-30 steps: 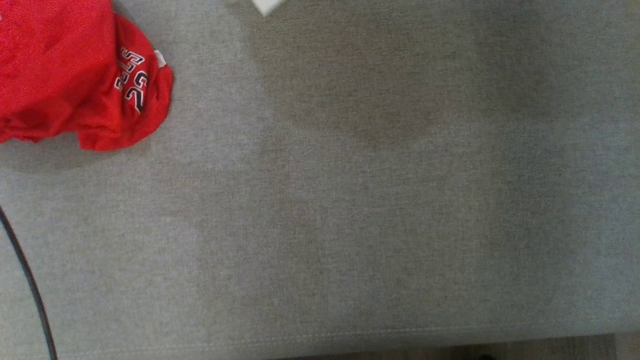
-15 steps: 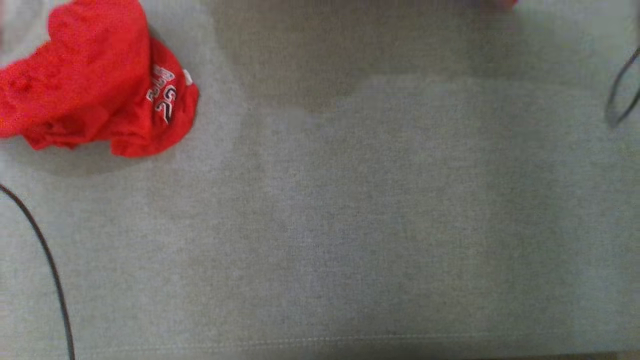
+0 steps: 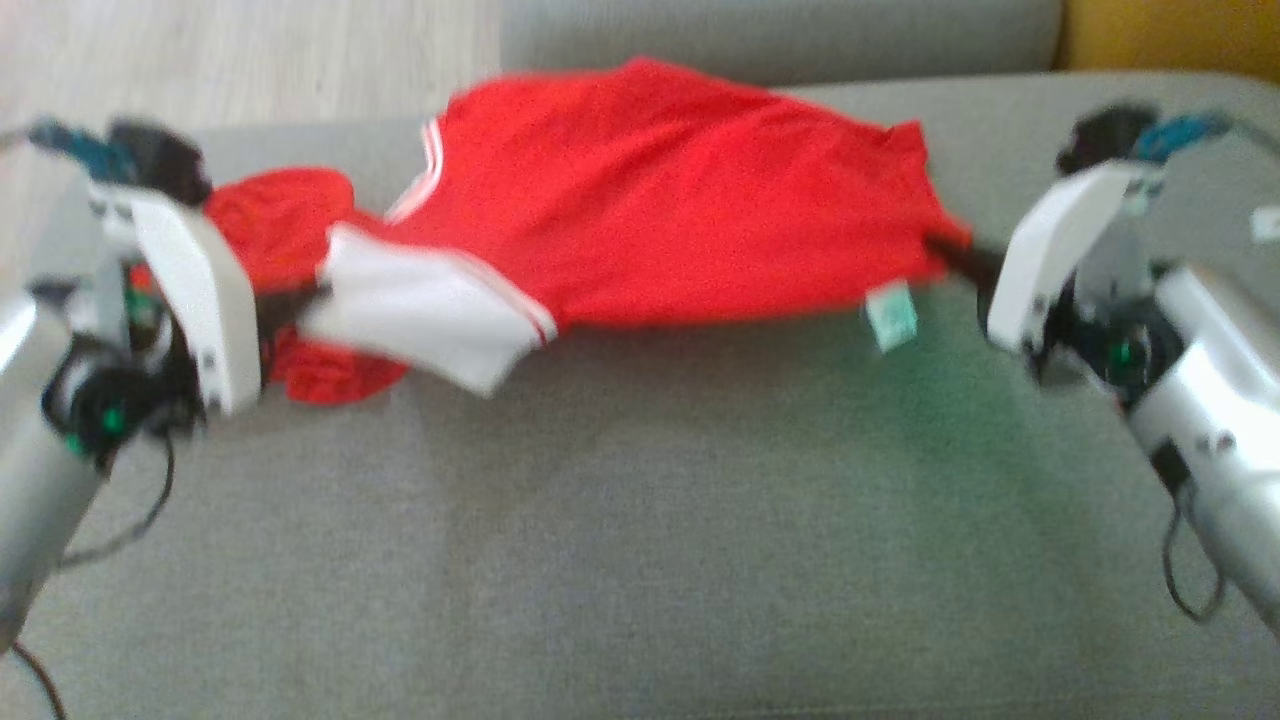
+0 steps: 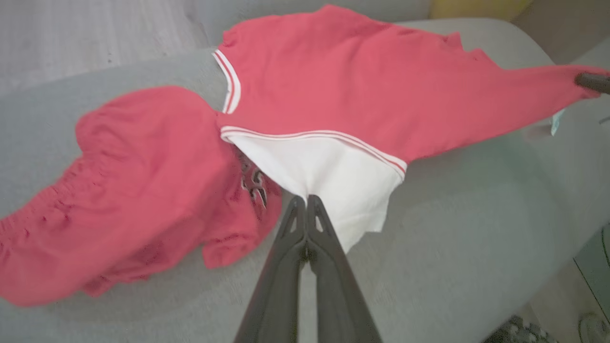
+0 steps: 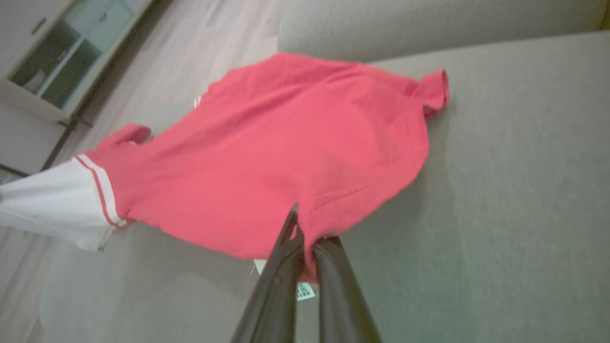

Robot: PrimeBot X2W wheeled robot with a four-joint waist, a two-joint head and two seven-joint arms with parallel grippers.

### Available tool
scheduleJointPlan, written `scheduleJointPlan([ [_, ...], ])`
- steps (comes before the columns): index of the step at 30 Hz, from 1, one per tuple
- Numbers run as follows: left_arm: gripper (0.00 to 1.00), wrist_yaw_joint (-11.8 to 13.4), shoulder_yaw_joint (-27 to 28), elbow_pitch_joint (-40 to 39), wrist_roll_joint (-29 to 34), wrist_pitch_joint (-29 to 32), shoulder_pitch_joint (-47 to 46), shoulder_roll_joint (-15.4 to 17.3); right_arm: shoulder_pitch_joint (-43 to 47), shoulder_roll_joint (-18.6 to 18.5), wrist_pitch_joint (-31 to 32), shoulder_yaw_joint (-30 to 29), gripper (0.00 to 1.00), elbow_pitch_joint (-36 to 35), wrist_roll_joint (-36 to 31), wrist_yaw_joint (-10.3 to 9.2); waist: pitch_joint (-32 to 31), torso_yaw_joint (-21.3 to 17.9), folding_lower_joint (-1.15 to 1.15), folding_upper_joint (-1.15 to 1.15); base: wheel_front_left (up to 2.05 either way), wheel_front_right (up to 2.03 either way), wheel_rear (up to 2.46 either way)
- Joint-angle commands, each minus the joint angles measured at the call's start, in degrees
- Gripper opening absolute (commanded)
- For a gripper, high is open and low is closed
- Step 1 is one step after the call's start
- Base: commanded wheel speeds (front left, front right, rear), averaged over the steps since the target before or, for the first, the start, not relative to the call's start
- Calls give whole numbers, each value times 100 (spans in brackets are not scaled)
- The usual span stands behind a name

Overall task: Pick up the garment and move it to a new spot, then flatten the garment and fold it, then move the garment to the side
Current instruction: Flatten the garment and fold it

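Note:
The garment is a red jersey with a white, red-striped sleeve. It hangs stretched between my two grippers, just above the grey cushion. My left gripper is shut on the white sleeve; the left wrist view shows the gripper pinching that cloth. My right gripper is shut on the opposite red edge, beside a small green-white label. In the right wrist view the gripper bites into the red fabric.
A second red piece, crumpled and printed with numbers, lies on the cushion under my left gripper. The sofa's back cushion stands behind. Wooden floor is at the far left. A glass-fronted cabinet stands across the floor.
The head camera has swung upward. Earlier it showed the crumpled red piece on the grey cushion; now both grippers and the stretched jersey are in view.

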Motion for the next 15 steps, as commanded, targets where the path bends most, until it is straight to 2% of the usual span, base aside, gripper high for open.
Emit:
scheduleJointPlan([
  [1, 0, 2, 183, -527, -111, 266, -8, 567, 193, -237, 357, 219, 0, -352, 94, -4, -451, -47, 1, -1, 0, 0, 0],
  [4, 0, 147, -15, -1294, -441, 975, 493, 1000, 586, -611, 948, 561, 0, -697, 170, -4, -637, -68, 1, -1, 0, 0, 0],
  [9, 0, 673, -113, -2727, -1010, 1745, 1098, 1693, 1070, -1325, 1777, 968, 0, -1404, 229, -4, -753, -110, 1, -1, 0, 0, 0],
  [14, 0, 1238, -207, -4027, -1677, 2485, 1573, 2366, 1535, -2034, 2612, 1012, 0, -2136, 335, -4, -788, -134, 1, -1, 0, 0, 0],
  [15, 0, 1238, -207, -4027, -1677, 2485, 1573, 2366, 1535, -2034, 2612, 1012, 0, -2136, 335, -4, -788, -134, 1, -1, 0, 0, 0],
])
